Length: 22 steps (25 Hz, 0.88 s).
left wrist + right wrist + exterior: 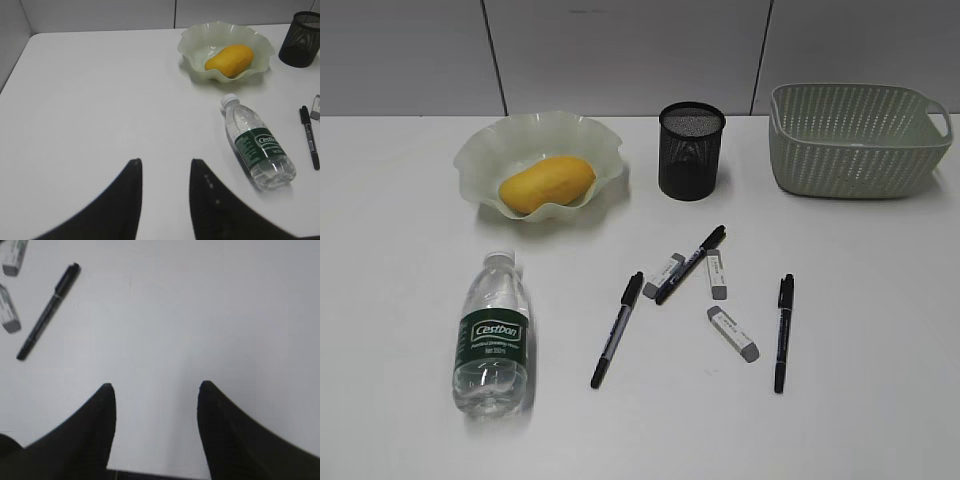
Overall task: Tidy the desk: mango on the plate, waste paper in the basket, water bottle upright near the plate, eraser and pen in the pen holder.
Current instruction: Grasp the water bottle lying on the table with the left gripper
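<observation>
The mango [546, 184] already sits in the plate [480, 150] at upper left, while the water bottle [492, 335] lies flat lower left, presumably awaiting righting, as the left gripper [165, 172] and right gripper [156, 395] hang parted and empty

A pale grey panelled wall [620, 50], split by thin dark vertical seams, fills the background.

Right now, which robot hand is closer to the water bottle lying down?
Left. The left gripper hovers open high above the desk, well short of the water bottle. The right gripper is open over bare desk past the pens, with no bottle in its view.
</observation>
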{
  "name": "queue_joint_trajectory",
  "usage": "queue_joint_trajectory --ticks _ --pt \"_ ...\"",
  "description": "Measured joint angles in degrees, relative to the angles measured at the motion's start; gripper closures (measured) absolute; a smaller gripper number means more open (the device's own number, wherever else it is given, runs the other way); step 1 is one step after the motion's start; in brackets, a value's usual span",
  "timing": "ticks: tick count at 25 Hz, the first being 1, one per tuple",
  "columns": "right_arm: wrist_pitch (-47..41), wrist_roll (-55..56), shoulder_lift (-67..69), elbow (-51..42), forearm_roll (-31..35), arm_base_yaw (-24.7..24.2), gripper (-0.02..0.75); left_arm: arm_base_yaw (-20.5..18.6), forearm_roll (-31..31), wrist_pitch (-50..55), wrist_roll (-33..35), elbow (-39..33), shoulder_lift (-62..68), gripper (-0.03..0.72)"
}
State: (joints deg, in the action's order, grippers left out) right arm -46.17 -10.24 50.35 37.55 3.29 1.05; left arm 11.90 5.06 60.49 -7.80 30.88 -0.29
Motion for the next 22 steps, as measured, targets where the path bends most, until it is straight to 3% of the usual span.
queue_joint_trajectory --ticks 5,13,22 --pt "-9.48 4.76 -20.28 -3.79 -4.87 0.00 0.317 0.00 -0.16 0.00 0.00 0.00 0.00 0.447" --pt "-11.87 4.85 -45.16 -7.89 -5.27 0.00 0.317 0.00 -0.41 0.00 0.00 0.00 0.00 0.447" --pt "-12.72 5.30 -50.73 -8.35 -3.75 0.00 0.306 0.00 -5.06 -4.70 0.82 1.13 4.51 0.422"
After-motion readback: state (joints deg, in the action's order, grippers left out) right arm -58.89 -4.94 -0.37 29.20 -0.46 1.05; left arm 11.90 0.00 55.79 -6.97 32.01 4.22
